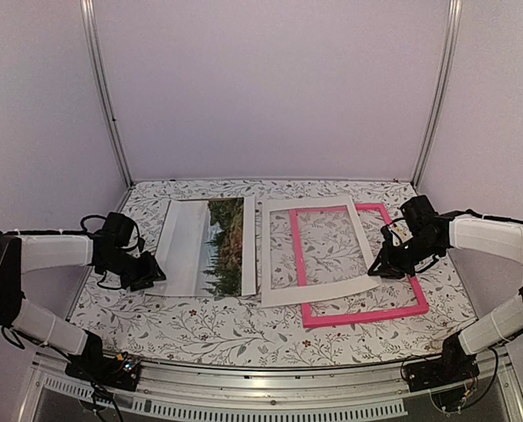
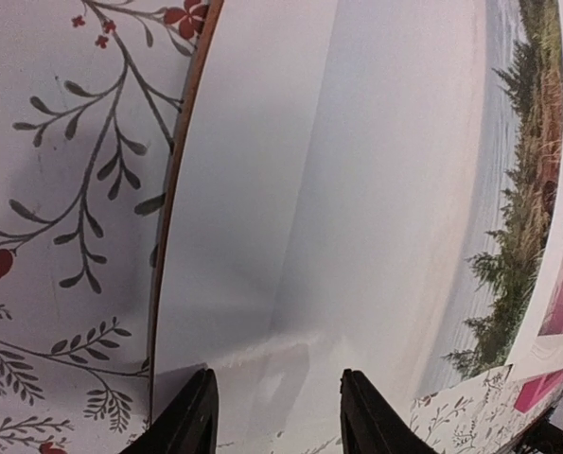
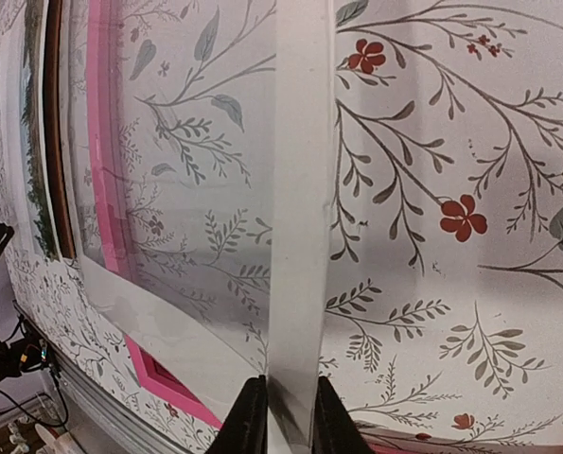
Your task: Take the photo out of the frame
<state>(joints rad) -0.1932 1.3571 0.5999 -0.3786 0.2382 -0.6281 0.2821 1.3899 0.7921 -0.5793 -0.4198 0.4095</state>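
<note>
Photo (image 1: 210,248): out of the frame; lies face up on a brown board (image 2: 172,189) on the left half of the table (image 1: 235,330); tree print along its right side, white area to the left.
Frame (image 1: 362,315): pink; flat on the table right of centre; apart from the photo.
Mat (image 1: 279,264): white, window open, table pattern showing through; lies askew over the frame's left and far sides; just beside the photo.
Left gripper (image 1: 156,272): at the photo's near-left corner; fingers spread wide, white sheet showing between them; holds nothing.
Right gripper (image 1: 377,268): fingers closed on the mat's right strip.
</note>
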